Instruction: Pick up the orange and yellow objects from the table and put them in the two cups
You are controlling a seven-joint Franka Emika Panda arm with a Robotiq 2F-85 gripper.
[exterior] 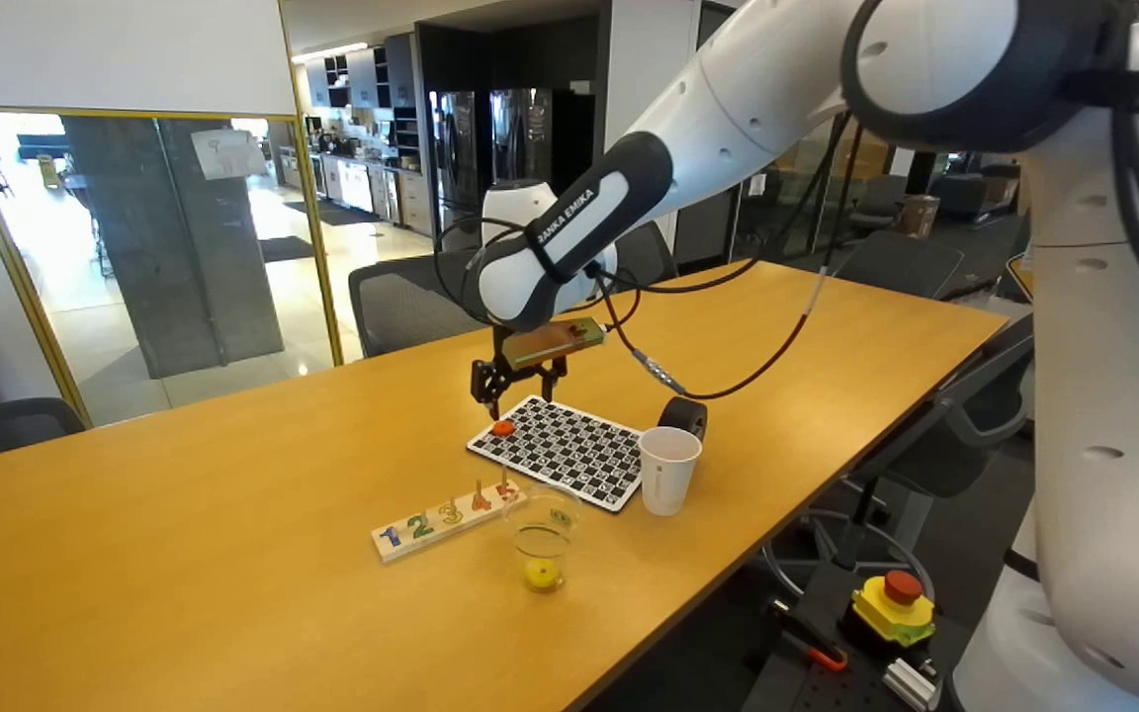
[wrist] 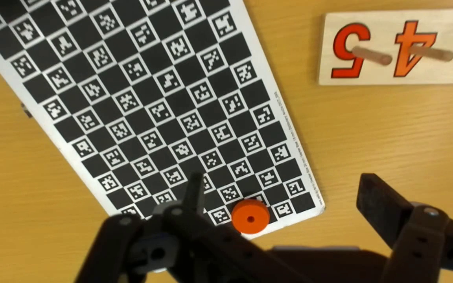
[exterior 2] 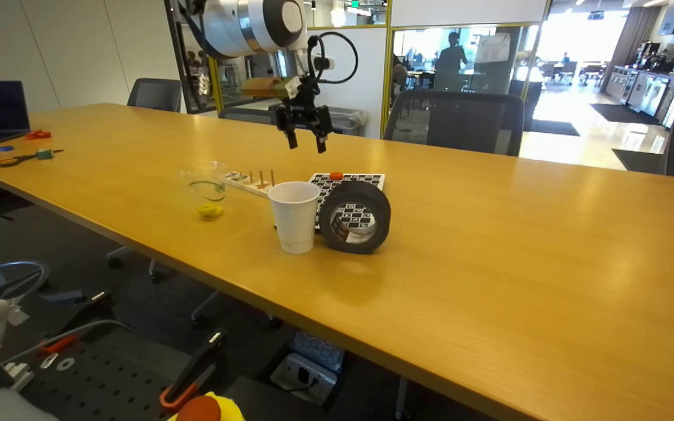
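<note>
One home, one to go!

And there's the gripper, hanging in the air by the checkered board, jaws spread wide and nothing between them! Below, the orange piece lies flat at the board's short edge, the one away from the white cup. The yellow piece sits at the bottom of the clear cup, towards the table's long edge facing the robot's base.

So how will orange handle? Light and stiff, I'd say, hard to break, maybe slick on that smooth face. It's a low disc: go for the rim, opposite sides, straight across the middle, down close to the board. Nip it off-centre and it could squirt away!
</note>
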